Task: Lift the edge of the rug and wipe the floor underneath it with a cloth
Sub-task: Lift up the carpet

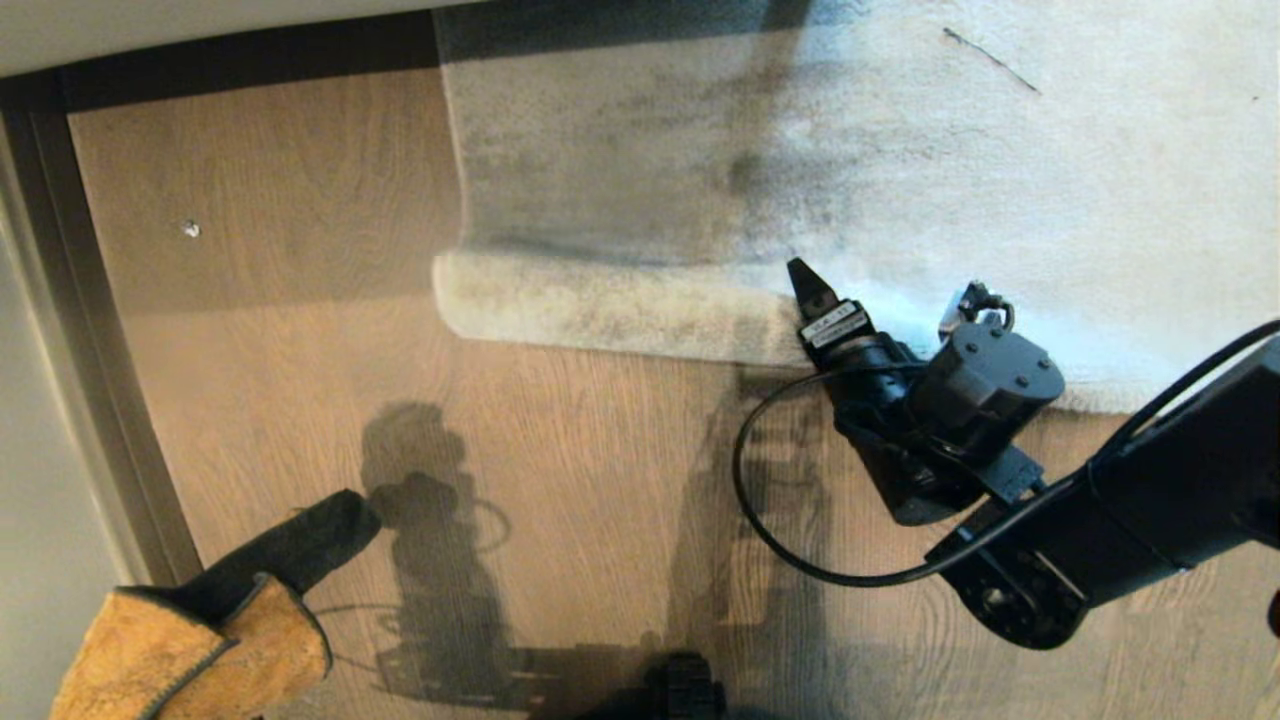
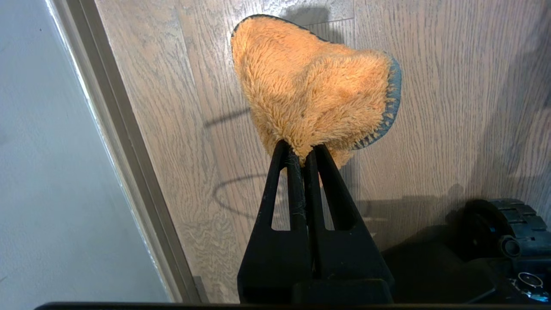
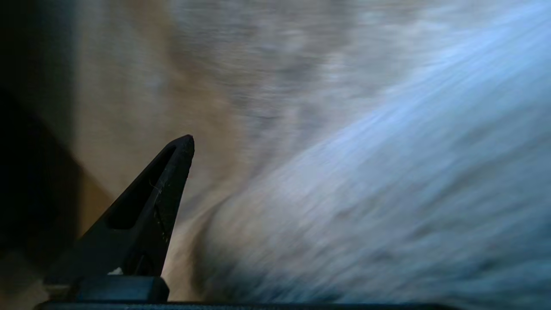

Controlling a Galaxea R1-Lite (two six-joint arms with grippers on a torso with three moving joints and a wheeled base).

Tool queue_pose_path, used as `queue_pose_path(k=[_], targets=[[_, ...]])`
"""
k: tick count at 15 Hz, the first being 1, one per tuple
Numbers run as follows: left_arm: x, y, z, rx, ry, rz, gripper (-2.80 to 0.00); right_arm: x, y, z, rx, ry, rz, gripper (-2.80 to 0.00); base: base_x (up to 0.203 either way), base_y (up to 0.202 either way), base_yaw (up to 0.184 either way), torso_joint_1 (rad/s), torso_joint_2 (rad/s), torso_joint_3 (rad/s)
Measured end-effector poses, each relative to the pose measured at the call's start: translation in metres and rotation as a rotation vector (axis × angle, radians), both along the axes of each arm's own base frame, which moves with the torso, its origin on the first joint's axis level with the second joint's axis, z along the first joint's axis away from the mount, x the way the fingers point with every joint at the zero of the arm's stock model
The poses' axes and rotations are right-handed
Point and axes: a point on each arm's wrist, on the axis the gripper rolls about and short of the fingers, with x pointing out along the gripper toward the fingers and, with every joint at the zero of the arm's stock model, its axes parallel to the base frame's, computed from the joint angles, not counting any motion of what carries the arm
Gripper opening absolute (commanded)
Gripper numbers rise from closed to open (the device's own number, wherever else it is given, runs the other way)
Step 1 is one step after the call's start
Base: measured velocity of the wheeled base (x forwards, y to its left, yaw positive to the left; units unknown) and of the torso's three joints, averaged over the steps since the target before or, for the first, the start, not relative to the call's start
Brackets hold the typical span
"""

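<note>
The rug (image 1: 1100, 180) lies across the far side of the floor (image 1: 560, 450). Its near rug edge (image 1: 600, 305) is rolled up into a soft fold. My right gripper (image 1: 885, 285) stands open at the right end of that fold, jaws wide apart with rug pile between them, clamped on nothing. In the right wrist view one black finger (image 3: 163, 193) shows beside the blurred rug (image 3: 366, 193). At the near left, above the floor (image 2: 430, 107), hangs the orange cloth (image 1: 150, 650) with its black reverse. My left gripper (image 2: 303, 150) is shut on the cloth (image 2: 314, 86).
A dark skirting strip (image 1: 90, 400) and a pale wall run along the left and far left. A small white speck (image 1: 190, 229) lies on the planks. My base (image 1: 680, 690) shows at the near edge, with a wheel (image 2: 512, 224) beside the left arm.
</note>
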Motion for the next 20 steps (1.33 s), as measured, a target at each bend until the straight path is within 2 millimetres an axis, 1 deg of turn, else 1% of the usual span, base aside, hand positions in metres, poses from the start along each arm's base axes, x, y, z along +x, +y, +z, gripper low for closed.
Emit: queue_pose_path(k=[2,4,7,10,14,17,20], targets=[[0.000,0.000,0.000,0.000,0.000,0.000,-2.80,-0.006,0.019,0.018,0.047,-0.061,0.061,0.00,0.000,0.000,0.000,0.000,0.00,0.000],[0.000,0.000,0.000,0.000,0.000,0.001,-2.80,-0.014,0.038,0.028,0.078,-0.097,0.116,0.00,0.000,0.000,0.000,0.000,0.00,0.000],[0.000,0.000,0.000,0.000,0.000,0.001,-2.80,-0.024,0.057,0.027,0.083,-0.102,0.170,0.00,0.000,0.000,0.000,0.000,0.00,0.000],[0.000,0.000,0.000,0.000,0.000,0.000,-2.80,-0.028,0.069,0.022,0.078,-0.092,0.195,0.00,0.000,0.000,0.000,0.000,0.00,0.000],[0.000,0.000,0.000,0.000,0.000,0.000,-2.80,-0.028,0.086,0.029,0.116,-0.130,0.224,0.00,0.000,0.000,0.000,0.000,0.00,0.000],[0.000,0.000,0.000,0.000,0.000,0.000,-2.80,-0.035,0.109,0.034,0.149,-0.160,0.271,0.00,0.000,0.000,0.000,0.000,0.00,0.000],[0.000,0.000,0.000,0.000,0.000,0.001,-2.80,-0.039,0.124,0.034,0.165,-0.174,0.302,0.00,0.000,0.000,0.000,0.000,0.00,0.000]])
